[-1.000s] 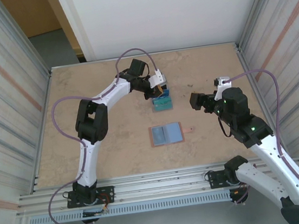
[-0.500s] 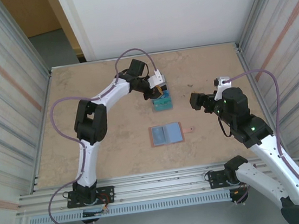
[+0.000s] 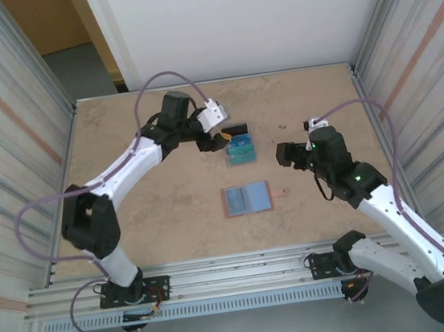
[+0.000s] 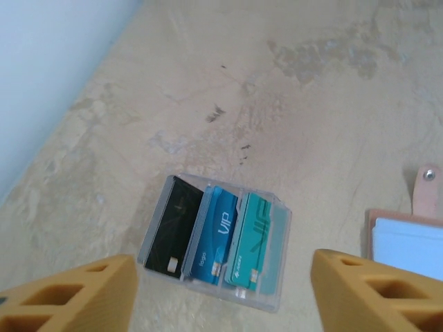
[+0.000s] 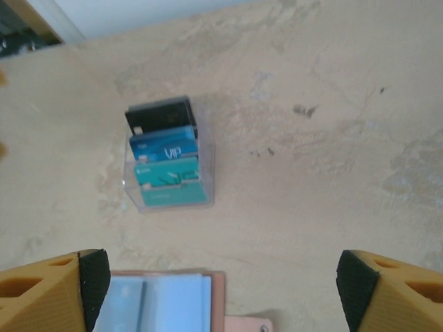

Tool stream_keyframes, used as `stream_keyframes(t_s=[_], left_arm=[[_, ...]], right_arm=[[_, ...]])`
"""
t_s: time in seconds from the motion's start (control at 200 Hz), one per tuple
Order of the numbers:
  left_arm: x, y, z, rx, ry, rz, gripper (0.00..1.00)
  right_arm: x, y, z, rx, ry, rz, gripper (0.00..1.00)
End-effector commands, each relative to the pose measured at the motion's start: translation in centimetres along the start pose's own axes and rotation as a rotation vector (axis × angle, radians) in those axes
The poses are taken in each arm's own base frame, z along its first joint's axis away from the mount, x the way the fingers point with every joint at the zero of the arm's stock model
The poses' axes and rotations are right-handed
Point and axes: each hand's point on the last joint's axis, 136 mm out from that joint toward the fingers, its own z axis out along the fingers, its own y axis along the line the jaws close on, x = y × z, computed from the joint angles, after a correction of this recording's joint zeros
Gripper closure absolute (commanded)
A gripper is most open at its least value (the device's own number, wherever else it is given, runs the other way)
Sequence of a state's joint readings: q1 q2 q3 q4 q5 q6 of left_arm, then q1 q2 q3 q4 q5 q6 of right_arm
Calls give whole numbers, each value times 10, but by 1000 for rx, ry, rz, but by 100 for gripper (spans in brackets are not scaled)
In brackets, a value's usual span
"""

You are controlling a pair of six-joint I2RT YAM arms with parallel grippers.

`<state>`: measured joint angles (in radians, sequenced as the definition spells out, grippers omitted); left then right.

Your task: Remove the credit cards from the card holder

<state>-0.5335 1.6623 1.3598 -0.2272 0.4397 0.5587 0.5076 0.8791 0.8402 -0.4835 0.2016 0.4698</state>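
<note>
Standing spread, left fingers (image 4: 76, 290) and right fingers (image 5: 41, 290) overlook credit cards (image 4: 218, 235), apparently slotted in clear rack (image 4: 280, 263).

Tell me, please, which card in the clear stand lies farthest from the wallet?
The black card; the blue VIP card and the teal card sit between it and the wallet.

credit cards (image 5: 165, 149): black, blue, teal, standing in clear tray (image 5: 206, 181) | card holder (image 5: 166, 301): blurred, apparently open

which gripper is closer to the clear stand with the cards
Left. The left gripper hangs just beyond the clear stand, at its left; the right gripper is farther off to its right.
</note>
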Motion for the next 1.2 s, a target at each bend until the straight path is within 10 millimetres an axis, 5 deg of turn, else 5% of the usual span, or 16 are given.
stream_keyframes(t_s=[0.0, 0.246, 0.516, 0.822, 1.198], left_arm=[[5, 4, -21, -139, -16, -114, 22], [57, 7, -75, -448, 16, -386, 3], [110, -3, -128, -666, 19, -657, 1], [144, -16, -151, -758, 4, -767, 1], [151, -18, -163, -801, -23, -771, 1]], right_arm=[[4, 4, 2, 60, 30, -13, 18], [49, 33, 26, 130, 200, -91, 28], [111, 75, 53, 128, 401, -177, 35], [171, 122, 86, 92, 585, -298, 43], [203, 133, 110, 94, 677, -343, 33]])
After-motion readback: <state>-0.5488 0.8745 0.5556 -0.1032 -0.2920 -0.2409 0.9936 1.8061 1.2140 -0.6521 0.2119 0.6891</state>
